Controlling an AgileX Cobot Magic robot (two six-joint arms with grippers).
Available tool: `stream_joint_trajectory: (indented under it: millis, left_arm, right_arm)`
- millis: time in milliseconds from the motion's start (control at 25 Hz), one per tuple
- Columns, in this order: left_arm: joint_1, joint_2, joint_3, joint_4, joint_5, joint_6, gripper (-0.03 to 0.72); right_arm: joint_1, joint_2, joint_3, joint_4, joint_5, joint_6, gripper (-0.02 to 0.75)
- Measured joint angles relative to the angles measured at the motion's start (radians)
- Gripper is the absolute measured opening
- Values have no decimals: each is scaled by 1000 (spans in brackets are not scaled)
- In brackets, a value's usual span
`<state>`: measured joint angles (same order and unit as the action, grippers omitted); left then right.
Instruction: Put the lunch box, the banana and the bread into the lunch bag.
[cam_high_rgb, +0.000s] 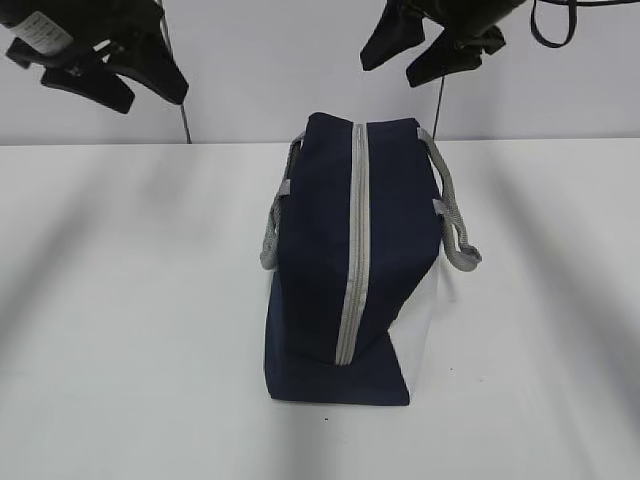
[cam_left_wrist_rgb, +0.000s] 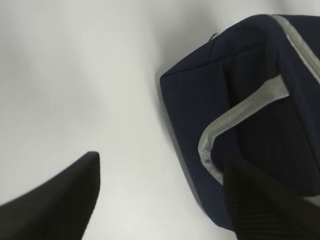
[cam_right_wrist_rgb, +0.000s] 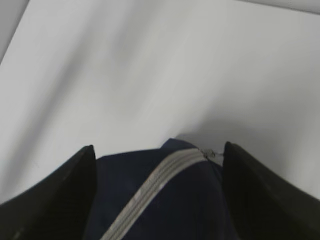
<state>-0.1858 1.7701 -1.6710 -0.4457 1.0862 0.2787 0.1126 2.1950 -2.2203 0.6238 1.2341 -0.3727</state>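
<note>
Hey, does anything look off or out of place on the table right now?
Nothing is spilled or damaged. The lunch bag stands upright on the table with its grey zipper closed. The odd part: no lunch box, banana or bread shows in any view. Both tools, left and right, hang open above, holding nothing.

lunch bag (cam_high_rgb: 345, 265) zipped shut, contents hidden, both arms cut off at exterior view's top edge

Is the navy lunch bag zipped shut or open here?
Shut: the grey zipper runs unbroken along the top of the navy fabric lunch bag.
</note>
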Motion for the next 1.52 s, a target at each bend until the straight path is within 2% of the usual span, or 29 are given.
stream_joint_trajectory:
  millis: [160,360,520,720,1120,1360,1520]
  left_arm:
    - [0,-52,0,85,58,-63,508]
    - [-2,-135,50,95,80,-97,501]
    - [-3,-244,194,109,63,-100,489]
    - [-3,-433,424,180,40,-133,486]
    - [-3,-919,795,221,28,-210,486]
    - [-4,-1175,967,276,58,-267,486]
    - [-15,-1340,1044,340,95,-303,486]
  right_arm:
    - [8,-137,185,-74,0,25,577]
    - [8,-307,419,-108,0,29,577]
    - [10,-449,618,-127,0,31,577]
    - [10,-664,875,-158,0,31,577]
    - [10,-1173,1308,-195,-66,49,577]
    - [10,-1466,1472,-222,-83,112,577]
    - [10,-1662,1548,-282,-17,143,577]
